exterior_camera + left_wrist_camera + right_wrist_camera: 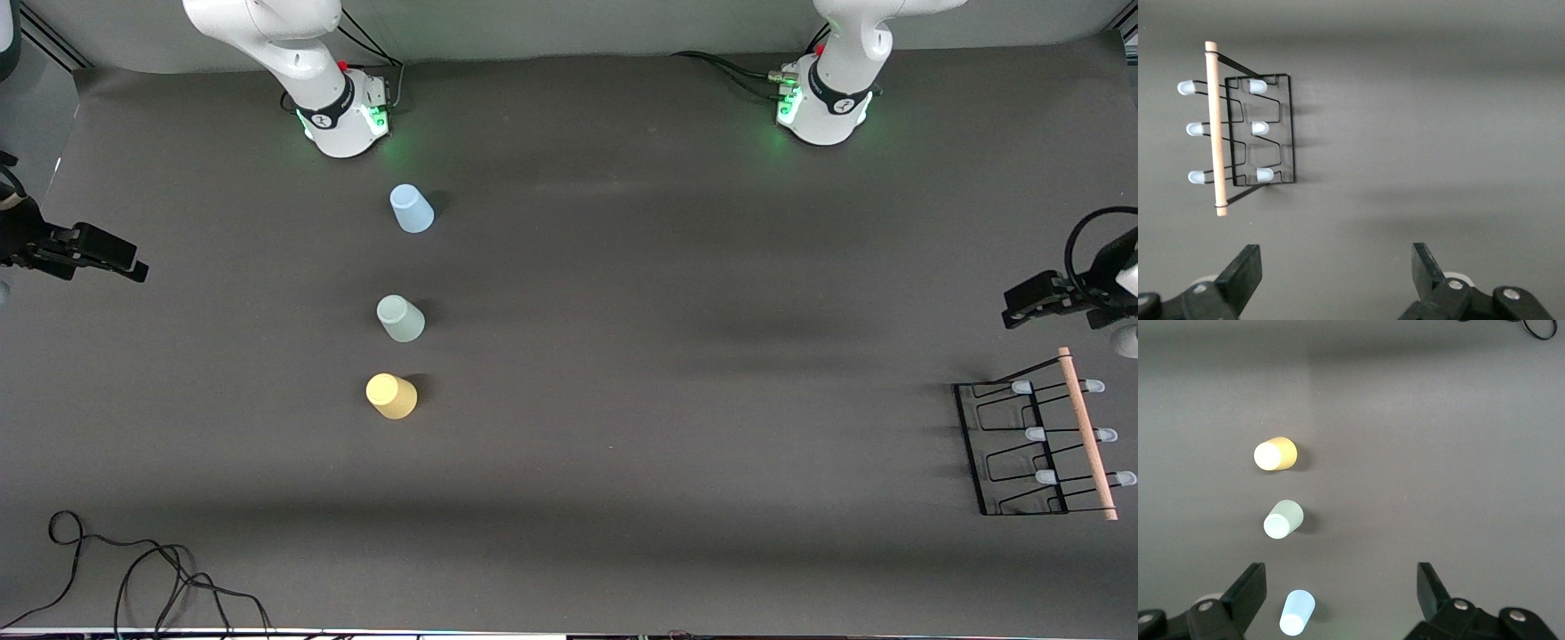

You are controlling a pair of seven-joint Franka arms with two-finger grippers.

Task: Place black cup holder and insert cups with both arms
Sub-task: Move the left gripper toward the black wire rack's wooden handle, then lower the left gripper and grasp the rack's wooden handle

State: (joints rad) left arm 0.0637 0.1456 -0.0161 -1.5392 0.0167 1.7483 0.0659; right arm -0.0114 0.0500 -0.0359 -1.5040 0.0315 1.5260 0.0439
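The right gripper (pixel 133 267) hung wide and empty over the table (pixel 622 311) edge, away from the yellow cup (pixel 391 396). The green cup (pixel 401 318) and blue cup (pixel 412 209) lined up upside down farther from the camera, likely staged for easy pickup. The black cup holder (pixel 1040 444) sat toward the left arm's end, under the wide, empty left gripper (pixel 1013 307), whose wrist was cut off.

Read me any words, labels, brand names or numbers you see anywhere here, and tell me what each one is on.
None can be read.
A small dark mark on the band of each arm base: too small to read.
The blue cup, green cup, yellow cup and cup holder carry no text.
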